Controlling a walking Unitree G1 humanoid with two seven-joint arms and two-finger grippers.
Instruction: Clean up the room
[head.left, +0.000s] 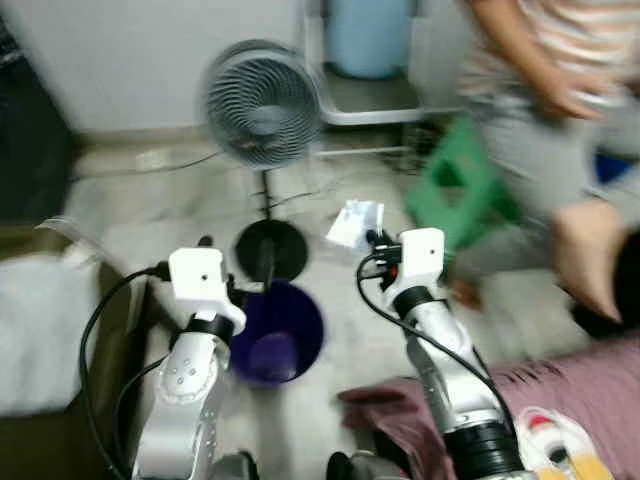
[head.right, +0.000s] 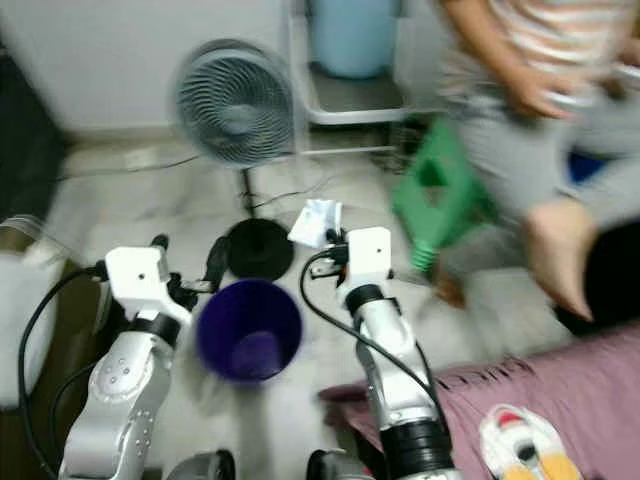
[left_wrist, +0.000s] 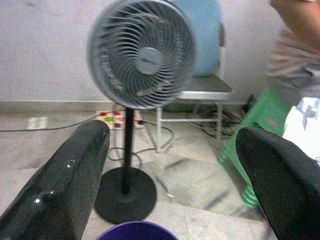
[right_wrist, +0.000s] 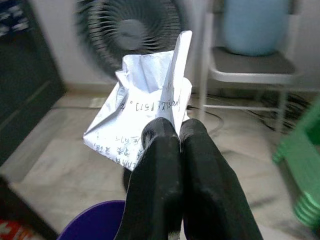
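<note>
My right gripper (right_wrist: 177, 131) is shut on a crumpled white sheet of paper (right_wrist: 145, 107) with handwriting on it. In the head views the paper (head.left: 355, 222) hangs in the air just right of and beyond the purple bin (head.left: 277, 333) that stands on the floor between my arms. My left gripper (left_wrist: 172, 150) is open and empty, held up at the left side of the purple bin (left_wrist: 135, 231), with its wide-apart black fingers (left_wrist: 65, 185) framing the fan.
A grey pedestal fan (head.left: 262, 100) with a round black base (head.left: 270, 248) stands just beyond the bin. A person (head.left: 560, 110) crouches at the right beside a green stool (head.left: 455, 185). A chair holding a blue jug (head.left: 368, 35) is behind. A maroon cloth (head.left: 560, 400) lies at near right.
</note>
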